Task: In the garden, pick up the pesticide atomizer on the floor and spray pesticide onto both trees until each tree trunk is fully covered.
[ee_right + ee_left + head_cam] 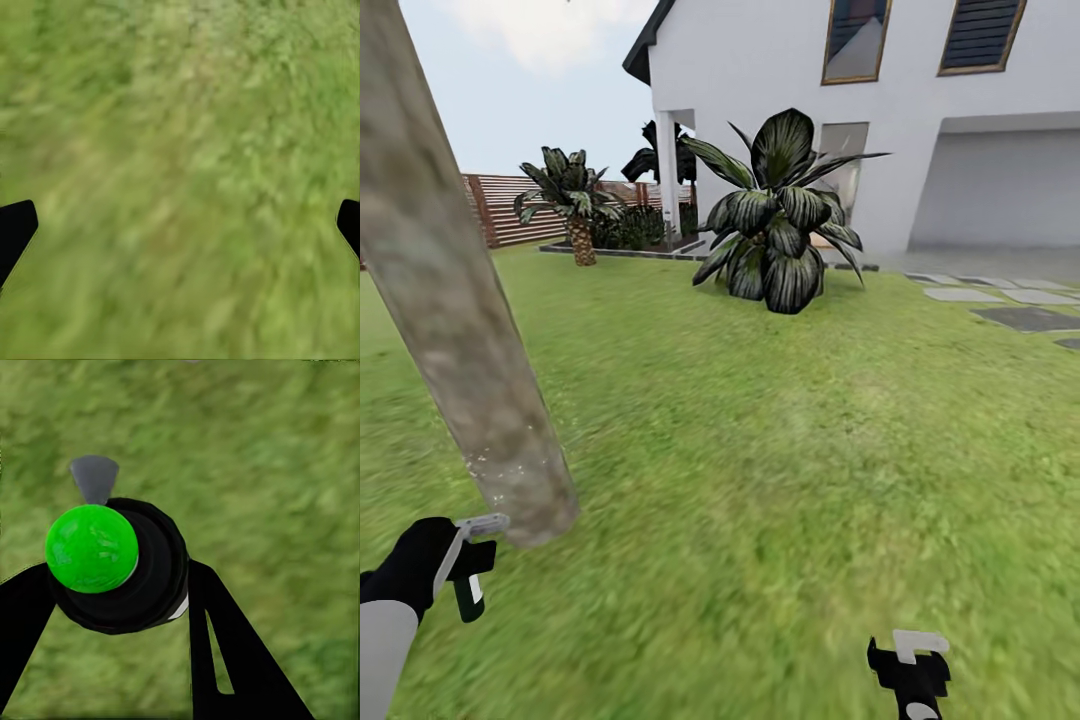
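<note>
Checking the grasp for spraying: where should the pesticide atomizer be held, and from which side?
Grip the atomizer by its round black body under the green cap, from the sides; the left gripper clamps it so, leaving the grey nozzle free.

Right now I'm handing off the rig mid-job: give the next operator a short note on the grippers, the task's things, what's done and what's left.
Left gripper: shut on the pesticide atomizer, held low beside the base of the tree trunk, over the lawn.
Right gripper: open and empty, low over the grass.
Done: the atomizer is picked up and brought to this trunk. Pale flecks show near the trunk's base; whether it is fully covered cannot be judged.
Left: finish covering this trunk if needed, then find and spray the second tree.
</note>
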Available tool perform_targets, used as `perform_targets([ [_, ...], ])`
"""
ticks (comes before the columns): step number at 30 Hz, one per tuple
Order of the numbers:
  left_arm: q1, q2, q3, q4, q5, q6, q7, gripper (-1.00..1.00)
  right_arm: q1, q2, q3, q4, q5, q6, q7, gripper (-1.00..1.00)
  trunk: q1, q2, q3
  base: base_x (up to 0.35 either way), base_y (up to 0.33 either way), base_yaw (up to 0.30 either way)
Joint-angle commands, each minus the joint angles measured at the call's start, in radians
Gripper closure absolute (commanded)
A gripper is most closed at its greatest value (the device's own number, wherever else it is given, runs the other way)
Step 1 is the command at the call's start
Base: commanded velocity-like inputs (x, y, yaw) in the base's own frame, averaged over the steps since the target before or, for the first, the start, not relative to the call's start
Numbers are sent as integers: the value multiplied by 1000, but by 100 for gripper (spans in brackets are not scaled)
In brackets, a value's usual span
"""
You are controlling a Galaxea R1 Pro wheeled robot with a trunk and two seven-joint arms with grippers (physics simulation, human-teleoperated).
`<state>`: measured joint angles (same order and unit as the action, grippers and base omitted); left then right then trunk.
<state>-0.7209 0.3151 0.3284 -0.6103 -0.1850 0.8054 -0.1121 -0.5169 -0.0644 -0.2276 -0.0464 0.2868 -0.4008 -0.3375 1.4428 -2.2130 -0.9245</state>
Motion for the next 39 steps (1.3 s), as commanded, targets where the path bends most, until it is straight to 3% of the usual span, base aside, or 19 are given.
perform_targets([
  [1,0,0,0,0,-1,0,0,100,0,0,0,0,0,0,0,-100,0,0,0,174,-248,276],
  [13,0,1,8,0,0,-3,-4,100,0,0,0,0,1,-1,0,-100,0,0,0,242,-143,184],
  [17,-5,-28,5,-74,1,0,-13,100,0,-5,-1,0,0,0,0,-100,0,0,0,15,-2,1],
  [20,-16,-30,-1,-91,0,8,-13,100,0,-5,-1,0,0,-1,0,-100,0,0,0,0,0,0],
  [23,-64,-24,-5,-93,-5,43,-23,100,0,-3,-1,-1,0,-1,0,-100,0,0,0,0,0,102],
  [25,-85,-21,-35,-93,-7,77,-51,100,0,-3,-1,-1,0,-1,0,-100,0,0,0,0,0,252],
  [28,-105,-18,-108,-93,-8,99,-85,100,0,-3,-1,-1,0,-1,0,-100,0,0,0,0,0,208],
  [39,-107,-16,-118,-94,-8,104,-148,100,0,-3,-1,-1,0,-1,0,-100,0,0,0,84,-134,9],
])
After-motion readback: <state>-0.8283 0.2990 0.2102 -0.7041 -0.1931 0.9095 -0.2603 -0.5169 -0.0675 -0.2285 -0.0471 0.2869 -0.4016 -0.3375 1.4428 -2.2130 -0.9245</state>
